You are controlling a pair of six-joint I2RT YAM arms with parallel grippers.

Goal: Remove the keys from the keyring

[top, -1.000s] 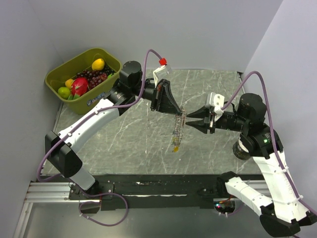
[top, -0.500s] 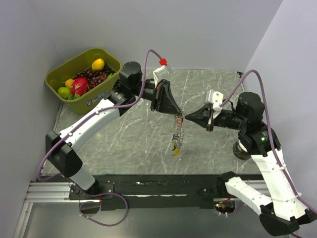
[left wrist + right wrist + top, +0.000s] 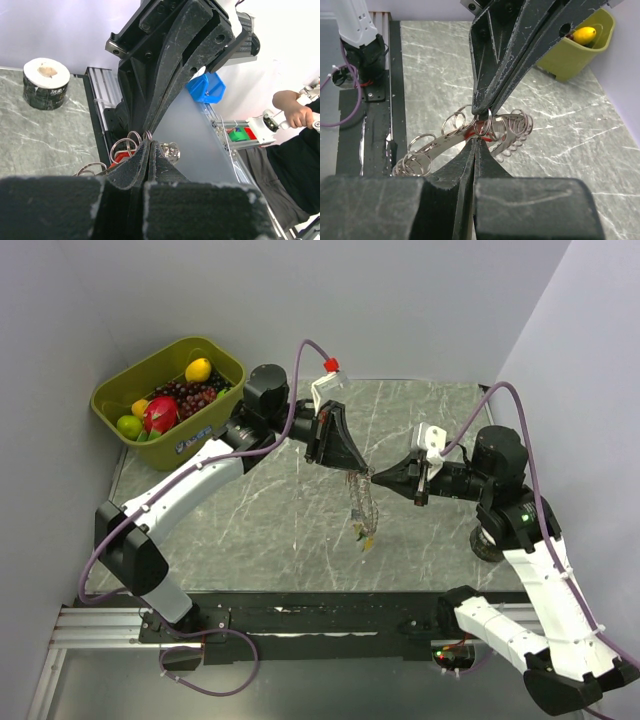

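So nearest us, the keys [image 3: 366,539] dangle at the bottom of the keyring [image 3: 360,505], which hangs in the air over the marble table [image 3: 250,530]. Higher up, we see the left gripper [image 3: 364,470] clamped on its silvery rings. The right gripper [image 3: 376,477] is pinched closed tip to tip with it, right at a red key [image 3: 474,133]. We can't tell if it's actually got hold. Far back left sits a green bin [image 3: 135,368] of fruit [image 3: 160,412].

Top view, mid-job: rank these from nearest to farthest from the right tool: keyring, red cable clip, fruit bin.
1. keyring: hangs right at the tips of the right tool, just below them.
2. red cable clip: up and left, toward the back wall.
3. fruit bin: far left back corner.
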